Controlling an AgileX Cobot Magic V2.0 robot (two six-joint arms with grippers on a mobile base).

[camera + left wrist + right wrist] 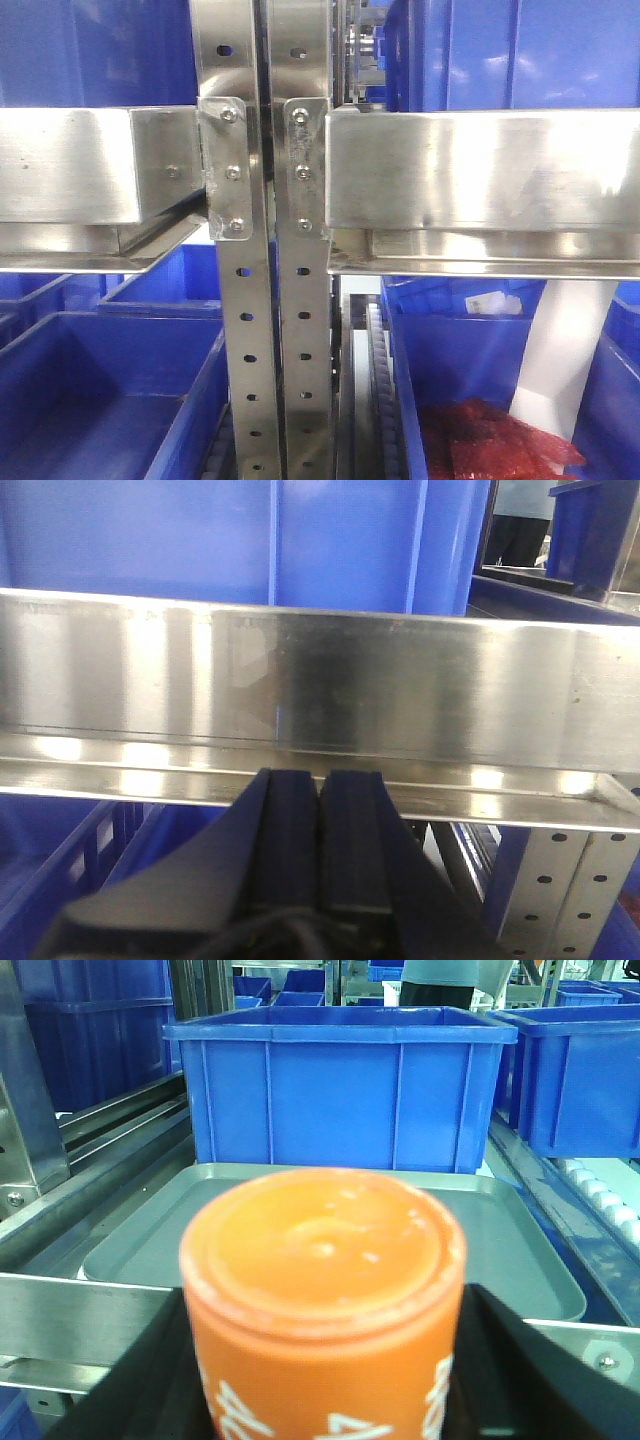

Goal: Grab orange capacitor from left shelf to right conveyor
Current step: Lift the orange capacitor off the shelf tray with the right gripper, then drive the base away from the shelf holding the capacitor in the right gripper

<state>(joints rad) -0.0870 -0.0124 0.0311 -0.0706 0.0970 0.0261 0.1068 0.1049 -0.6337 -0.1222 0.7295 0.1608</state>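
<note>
A: Through our right wrist view we see the right gripper [325,1365] pinching the orange capacitor [322,1290], upright, a grey tray [520,1250] and blue bin [340,1090] behind it.

B: Our front view gives us the left shelf [480,170], its posts and beams. Our left wrist view adds the left gripper [320,820], pressed together, facing a shelf beam.
</note>
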